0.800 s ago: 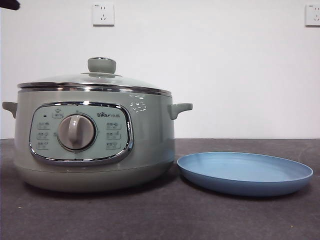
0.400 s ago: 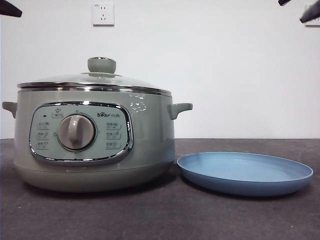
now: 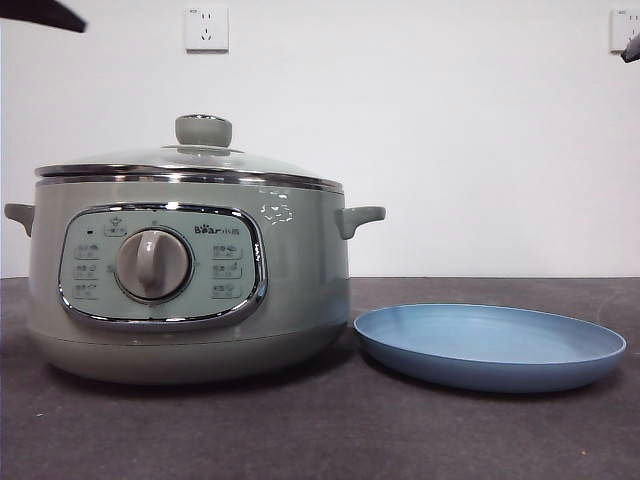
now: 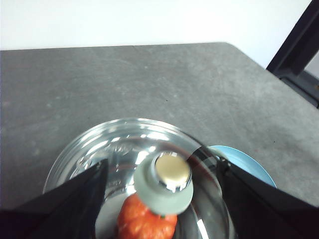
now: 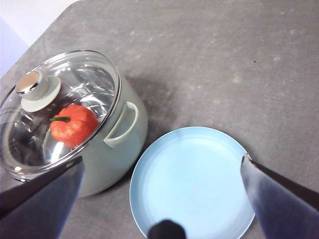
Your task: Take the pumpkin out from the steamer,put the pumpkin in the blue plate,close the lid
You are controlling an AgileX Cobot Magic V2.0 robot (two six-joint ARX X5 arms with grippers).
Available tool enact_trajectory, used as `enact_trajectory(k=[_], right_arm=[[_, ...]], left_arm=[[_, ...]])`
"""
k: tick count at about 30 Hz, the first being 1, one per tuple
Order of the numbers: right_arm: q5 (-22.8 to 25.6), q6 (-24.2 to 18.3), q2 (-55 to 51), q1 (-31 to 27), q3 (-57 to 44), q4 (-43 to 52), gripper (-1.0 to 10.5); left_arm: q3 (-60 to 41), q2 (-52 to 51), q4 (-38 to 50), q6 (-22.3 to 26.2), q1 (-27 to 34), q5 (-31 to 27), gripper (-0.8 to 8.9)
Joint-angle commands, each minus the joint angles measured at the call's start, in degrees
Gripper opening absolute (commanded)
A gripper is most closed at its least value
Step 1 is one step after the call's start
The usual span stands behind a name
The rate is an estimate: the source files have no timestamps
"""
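Showing pumpkin point(image 5: 74, 124) under lid point(image 5: 55, 107): wrist views only; front hides it.

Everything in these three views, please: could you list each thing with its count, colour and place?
steamer: one, pale sage green with chrome rim, on the table beside the plate.
lid: one, clear glass with a green knob, closed on the steamer.
pumpkin: one, orange-red with a green stem, inside the steamer under the lid.
blue plate: one, light blue, on the table next to the steamer, nothing on it.
table: one, dark grey.
wall sockets: two, white, on the wall behind.
left gripper: black, open, above the lid's knob.
right gripper: black, open, above the plate.
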Motion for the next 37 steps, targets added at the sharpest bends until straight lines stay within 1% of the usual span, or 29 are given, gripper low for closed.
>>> enact_trajectory(k=[1, 3, 8, 13, 19, 22, 24, 32, 37], right_arm=[[0.1, 0.2, 0.0, 0.0, 0.1, 0.2, 5.7], [0.1, 0.2, 0.0, 0.0, 0.1, 0.1, 5.7], [0.1, 0.1, 0.0, 0.0, 0.1, -1.0, 5.7], [0.2, 0.1, 0.0, 0.0, 0.1, -2.1, 5.7], [0.2, 0.1, 0.0, 0.0, 0.1, -2.6, 5.7], [0.2, 0.1, 0.0, 0.0, 0.1, -2.8, 5.7], [0.2, 0.1, 0.0, 0.0, 0.1, -2.8, 5.7], [0.2, 0.1, 0.0, 0.0, 0.1, -3.7, 5.7], [0.2, 0.1, 0.0, 0.0, 0.1, -3.8, 5.7]], left_arm=[[4.1, 4.2, -1.9, 2.8, -2.8, -3.2, 3.65], [7.3, 7.6, -3.6, 3.7, -5.0, -6.0, 3.65], [12.4, 14.7, -6.0, 5.8, -9.3, -10.4, 3.65], [12.8, 20.0, -6.4, 7.5, -12.4, -13.2, 3.65], [12.8, 23.6, -8.2, 8.8, -14.8, -16.4, 3.65], [12.8, 24.2, -8.5, 10.2, -15.5, -17.2, 3.65], [12.8, 24.4, -8.7, 10.2, -15.8, -18.1, 3.65], [12.8, 24.4, -11.0, 10.3, -15.8, -18.3, 3.65], [12.8, 24.4, -10.9, 10.3, -15.8, -18.3, 3.63]])
